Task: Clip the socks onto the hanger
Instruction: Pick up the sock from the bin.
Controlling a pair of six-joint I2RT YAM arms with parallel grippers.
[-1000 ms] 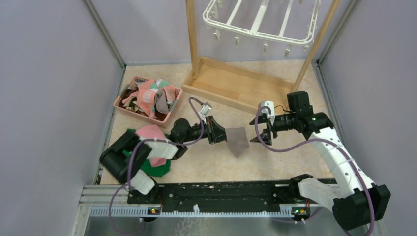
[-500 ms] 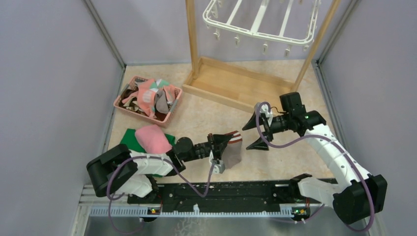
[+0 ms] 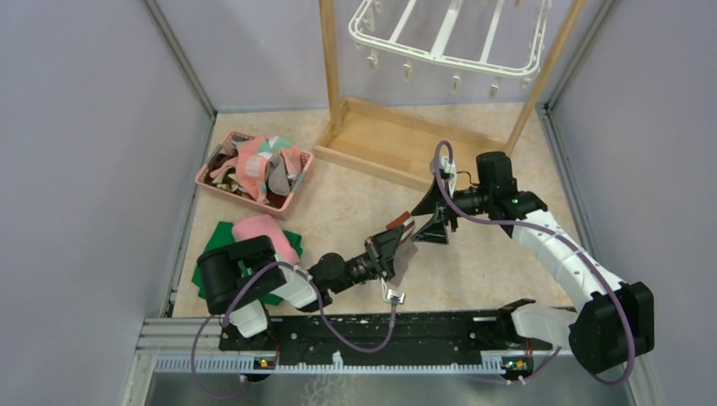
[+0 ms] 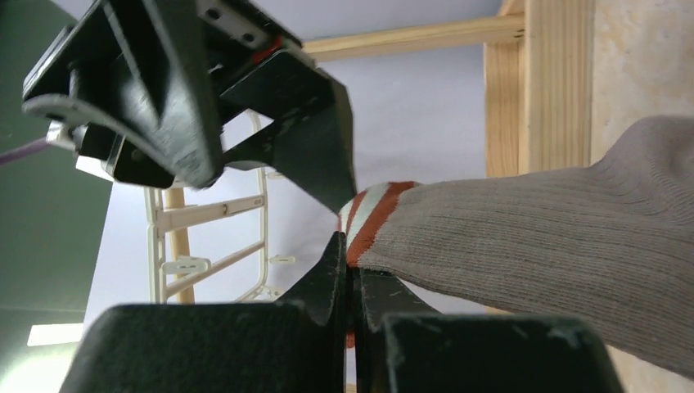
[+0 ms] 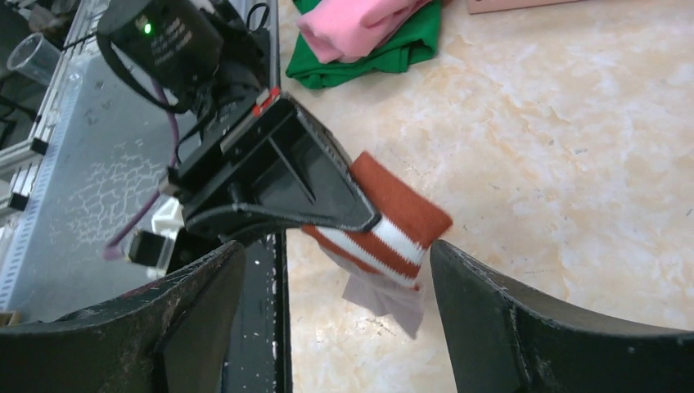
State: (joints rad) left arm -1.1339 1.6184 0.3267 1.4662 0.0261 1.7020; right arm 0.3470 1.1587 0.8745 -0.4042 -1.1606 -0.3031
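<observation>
The grey-brown ribbed sock with a red-and-white striped cuff [image 4: 532,246] hangs in the air over the middle of the table, and its toe end droops towards the beige marbled tabletop [image 3: 499,266]. The left gripper [image 4: 350,262] is clamped tight on the very edge of the cuff, with only a thin fold of fabric between its jaws. Facing it, the right gripper [image 3: 431,220] stands with its jaws spread wide. In the right wrist view the cuff lies between its two fingers and touches neither.

This looks like a handover. The danger is that the right gripper closes on the left gripper's black finger rather than on cloth, because the free strip of cuff is narrow. If the left gripper lets go before the other bites, the sock would fall to the table. The shallow pinch could also slip under a sideways tug.

The white plastic drying hanger [image 3: 440,57] with its small dangling clips [image 3: 456,83] hangs well apart, high in the wooden frame stand [image 3: 397,144]. More socks lie in the pink basket [image 3: 241,193].
</observation>
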